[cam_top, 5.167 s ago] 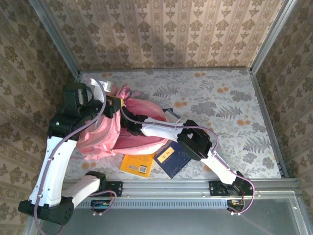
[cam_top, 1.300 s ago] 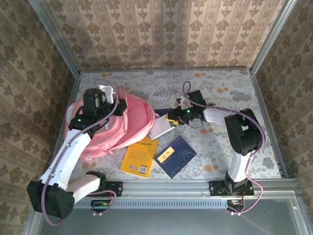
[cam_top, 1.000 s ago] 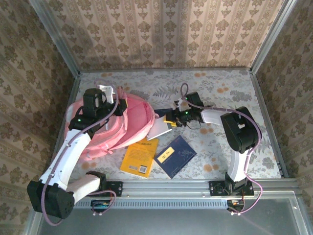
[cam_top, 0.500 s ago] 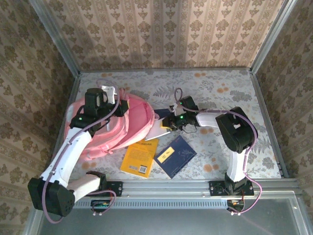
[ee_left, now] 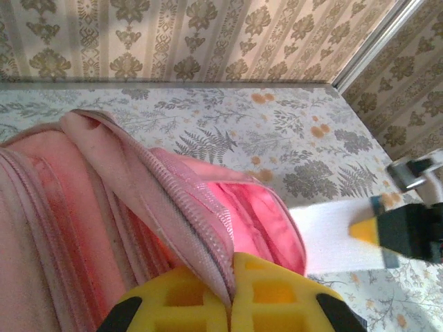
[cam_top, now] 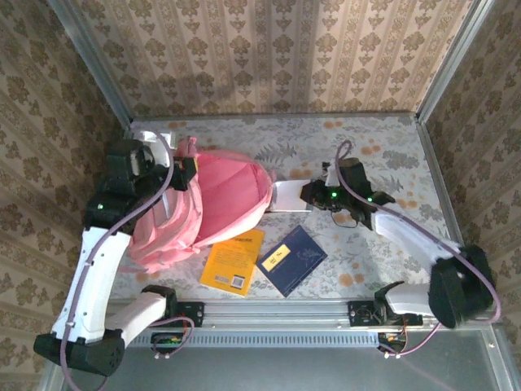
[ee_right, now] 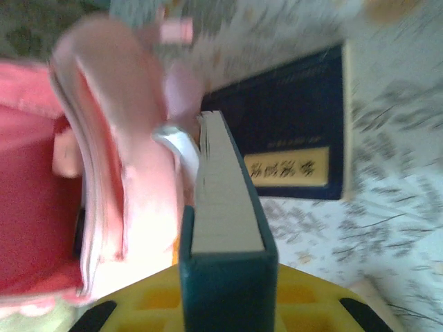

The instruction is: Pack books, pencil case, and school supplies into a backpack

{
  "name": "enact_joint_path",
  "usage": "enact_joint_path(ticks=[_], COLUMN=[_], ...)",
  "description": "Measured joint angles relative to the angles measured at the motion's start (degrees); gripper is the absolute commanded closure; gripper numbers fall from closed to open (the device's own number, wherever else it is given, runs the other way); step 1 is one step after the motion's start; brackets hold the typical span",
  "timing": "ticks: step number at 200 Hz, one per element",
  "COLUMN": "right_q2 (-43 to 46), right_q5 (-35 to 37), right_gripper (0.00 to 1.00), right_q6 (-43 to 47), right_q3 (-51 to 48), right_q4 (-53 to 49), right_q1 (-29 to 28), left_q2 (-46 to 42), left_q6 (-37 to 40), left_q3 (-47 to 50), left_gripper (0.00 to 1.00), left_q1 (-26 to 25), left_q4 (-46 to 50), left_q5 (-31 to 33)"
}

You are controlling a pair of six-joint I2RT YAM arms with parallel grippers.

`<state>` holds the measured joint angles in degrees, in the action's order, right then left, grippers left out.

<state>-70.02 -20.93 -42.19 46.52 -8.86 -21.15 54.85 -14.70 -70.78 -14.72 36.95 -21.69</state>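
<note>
loading the backpack (cam_top: 224,199) is the step in hand: the right tool (cam_top: 314,194) is carrying a notebook with a dark green cover (ee_right: 225,200) toward the bag's open mouth, while the left tool (ee_left: 230,294) is holding that mouth up. the backpack is lying on the left part of the bench (cam_top: 383,147) with its opening facing right. the notebook's pale leading end is sitting just beside the rim, not yet inside as far as i can judge. the right tool is clamped on the notebook's spine end, its yellow fingers (ee_right: 311,303) pressing on either cover, so the notebook is sticking straight out ahead of it. the left tool is pinched closed on the zipped edge of the opening, with the fabric running up between its pads. the next move, i judge, is calling for the notebook to be pushed leftward under the lifted rim, level enough that its front corner is not catching on the zip or the inner lining. the yellow book (cam_top: 232,261) and the navy book (cam_top: 291,259) are lying flat near the front edge of the bench, side by side, waiting to be packed.
</note>
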Motion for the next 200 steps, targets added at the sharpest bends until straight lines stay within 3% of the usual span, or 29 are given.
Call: enact_joint_path(ticks=[34, 55, 88, 141, 200], right_q2=[12.2, 16.2, 16.8, 14.1, 0.8], right_q5=[13.2, 16.6, 12.7, 5.4, 7.4], right_gripper=[1.00, 1.00, 1.00, 1.00, 1.00], right_q6=[2.5, 4.2, 4.3, -1.1, -16.0], right_q3=[0.0, 0.4, 1.6, 1.7, 1.9], right_q4=[-6.8, -9.8, -10.4, -1.9, 11.6], right_q1=[0.0, 0.0, -1.1, -10.2, -21.4], left_q2=[-1.0, -1.0, -1.0, -2.5, -3.3], left_q6=[0.0, 0.4, 1.2, 1.9, 1.9], left_q3=[0.5, 0.8, 2.1, 4.8, 4.8], left_gripper=[1.00, 1.00, 1.00, 1.00, 1.00], left_q1=[0.2, 0.2, 0.0, -2.3, -2.9], left_q4=[0.4, 0.4, -0.3, -1.4, -2.8], left_q5=[-3.6, -5.8, -9.6, -14.5, -18.3])
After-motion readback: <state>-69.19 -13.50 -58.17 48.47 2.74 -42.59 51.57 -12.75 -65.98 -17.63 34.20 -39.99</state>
